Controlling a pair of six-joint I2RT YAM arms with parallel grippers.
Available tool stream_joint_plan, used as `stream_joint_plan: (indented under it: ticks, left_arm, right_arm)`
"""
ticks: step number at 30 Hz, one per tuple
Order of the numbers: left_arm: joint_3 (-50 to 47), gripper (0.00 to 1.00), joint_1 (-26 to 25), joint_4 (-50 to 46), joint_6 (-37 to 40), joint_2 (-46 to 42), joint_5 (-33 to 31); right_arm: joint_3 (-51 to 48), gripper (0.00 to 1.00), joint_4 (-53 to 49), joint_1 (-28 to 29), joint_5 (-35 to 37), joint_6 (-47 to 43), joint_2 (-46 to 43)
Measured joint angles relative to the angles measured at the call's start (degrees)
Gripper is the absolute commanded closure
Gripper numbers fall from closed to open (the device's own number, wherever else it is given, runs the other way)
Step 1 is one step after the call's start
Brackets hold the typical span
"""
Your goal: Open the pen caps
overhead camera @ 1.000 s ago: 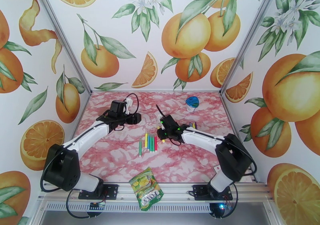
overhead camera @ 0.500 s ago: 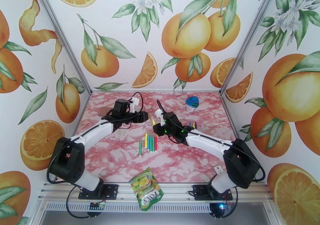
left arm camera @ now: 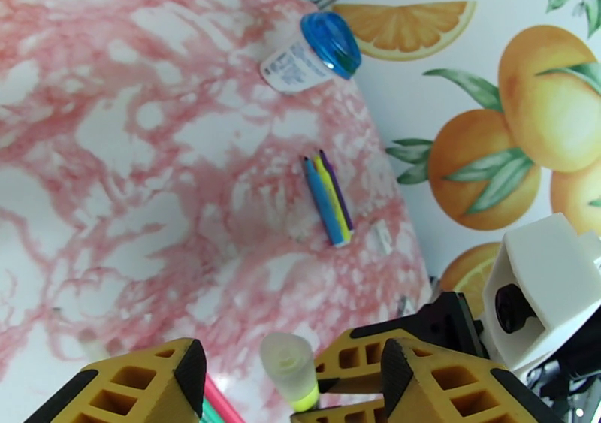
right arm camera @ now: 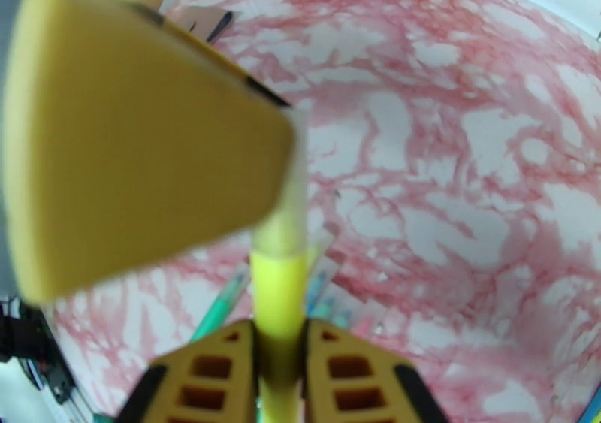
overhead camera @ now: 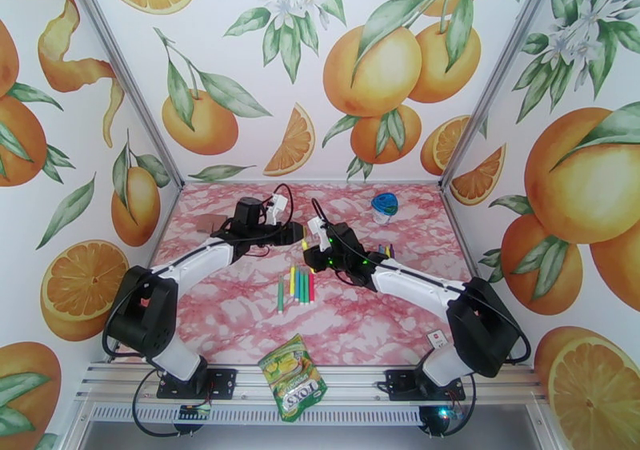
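Right fingers (right arm camera: 210,368) clenched on yellow pen (right arm camera: 278,297), long axis pointing straight out from them | its cap (left arm camera: 288,357) sits between spread left fingers (left arm camera: 135,387), not yet pinched; left arm (overhead camera: 200,256) nearer the cap | three loose pens (left arm camera: 328,199) beyond on table (left arm camera: 113,154) | farthest, blue-lidded tub (left arm camera: 312,56), lid on, contents unseen

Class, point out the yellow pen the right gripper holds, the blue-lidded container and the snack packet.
Held yellow pen (right arm camera: 278,304): right wrist view, barrel.
Blue-lidded container (left arm camera: 330,35): left wrist view, lid.
Snack packet (overhead camera: 294,377): top external view, middle.
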Motion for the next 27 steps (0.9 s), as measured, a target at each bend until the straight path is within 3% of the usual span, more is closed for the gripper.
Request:
stream_joint_plan:
  ticks: [19, 22, 27]
  left_arm:
    - [1.4, 0.78, -0.6, 0.9, -1.6, 2.1, 2.0]
    - [1.5, 0.84, -0.5, 1.0, -1.6, 2.3, 2.0]
    - [2.0, 0.9, -0.6, 1.2, -1.5, 2.4, 2.7]
  right_arm:
    - [0.0, 0.82, 0.4, 0.2, -0.4, -0.9, -0.1]
    - [0.0, 0.79, 0.4, 0.2, -0.3, -0.9, -0.2]
    - [0.0, 0.66, 0.5, 0.2, -0.4, -1.2, -0.5]
